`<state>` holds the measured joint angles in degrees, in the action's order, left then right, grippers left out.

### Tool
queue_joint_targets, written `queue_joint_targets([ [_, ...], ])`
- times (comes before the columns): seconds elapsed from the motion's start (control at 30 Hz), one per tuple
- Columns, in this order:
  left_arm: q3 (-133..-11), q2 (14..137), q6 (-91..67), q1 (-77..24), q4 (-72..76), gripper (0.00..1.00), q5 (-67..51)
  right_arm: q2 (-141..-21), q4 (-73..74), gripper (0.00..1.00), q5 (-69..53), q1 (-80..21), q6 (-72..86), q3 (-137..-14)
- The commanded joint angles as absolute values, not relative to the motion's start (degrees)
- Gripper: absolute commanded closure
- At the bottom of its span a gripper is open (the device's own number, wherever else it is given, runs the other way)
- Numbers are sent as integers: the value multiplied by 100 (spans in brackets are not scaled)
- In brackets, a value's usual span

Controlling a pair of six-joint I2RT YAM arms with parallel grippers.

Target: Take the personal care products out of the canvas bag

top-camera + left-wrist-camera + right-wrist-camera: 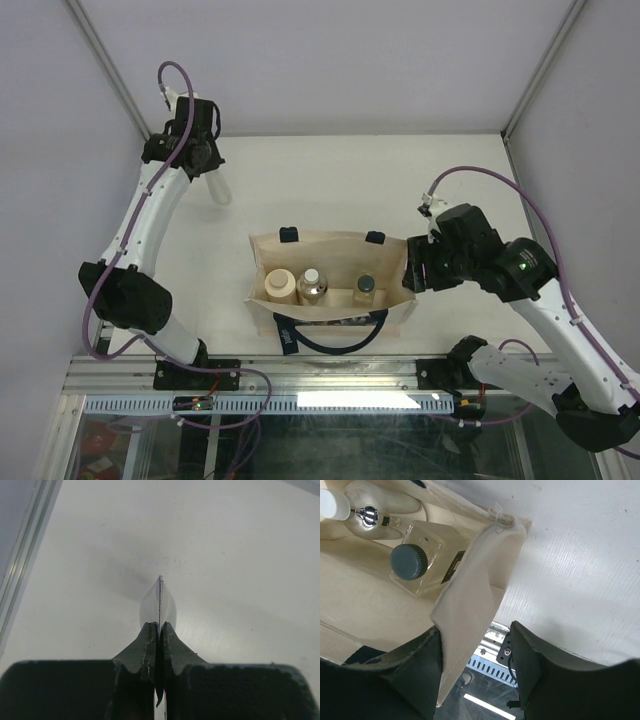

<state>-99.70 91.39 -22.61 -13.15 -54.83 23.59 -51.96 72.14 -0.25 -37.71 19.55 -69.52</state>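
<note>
Beige canvas bag [396, 320] stands open-topped at the centre of the white table [450, 180], long side facing the arm bases. One navy strap handle [330, 340] hangs over the near wall, beside a small navy label [287, 343].

Contents, read left to right in the top view:
- beige bottle [281, 286], upright, at the left end;
- silvery bottle [312, 287], upright, just beside the beige bottle;
- clear bottle with dark cap [364, 290], upright, towards the right end, apart from the other two.

The right wrist view shows the clear bottle [415, 562] nearest the right end wall, with the silvery bottle [367, 516] behind it.

Left arm [150, 220] reaches to the far left of the table, well apart from the bag. Left jaws: together, clamped on the flat silvery-grey tube [159, 605], which points away from the wrist towards the table surface. In the top view the tube [217, 188] is outside the bag. Whether its tip touches the table cannot be told.

Right arm [560, 300] is at the bag's right end. Right jaws: apart, straddling the end wall [470, 595], one finger inside against the canvas and the other outside, with a gap to the canvas.
</note>
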Motion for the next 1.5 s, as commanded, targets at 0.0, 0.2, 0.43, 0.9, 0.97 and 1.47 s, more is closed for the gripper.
queue_joint_targets([
  [0.0,-10016,9305,-1486,-1035,-4445,100,2137,-5221,7242,44,142,-3795,1802,-7236],
  [0.2,-9655,9616,-519,-599,-3932,100,1565,-5291,7268,43,185,-3794,1794,-7261],
  [0.43,-9618,9892,339,-356,-3654,100,717,-5361,7342,43,185,-3793,1831,-7325],
  [0.9,-9392,10194,281,-308,-3671,67,739,-5452,7324,43,168,-3788,1909,-7320],
  [0.97,-9242,10082,256,-295,-3596,60,757,-5471,7315,43,146,-3796,1924,-7330],
  [1.47,-8815,8370,-1441,-571,-3996,24,1237,-5375,7352,43,141,-3791,2171,-7280],
])
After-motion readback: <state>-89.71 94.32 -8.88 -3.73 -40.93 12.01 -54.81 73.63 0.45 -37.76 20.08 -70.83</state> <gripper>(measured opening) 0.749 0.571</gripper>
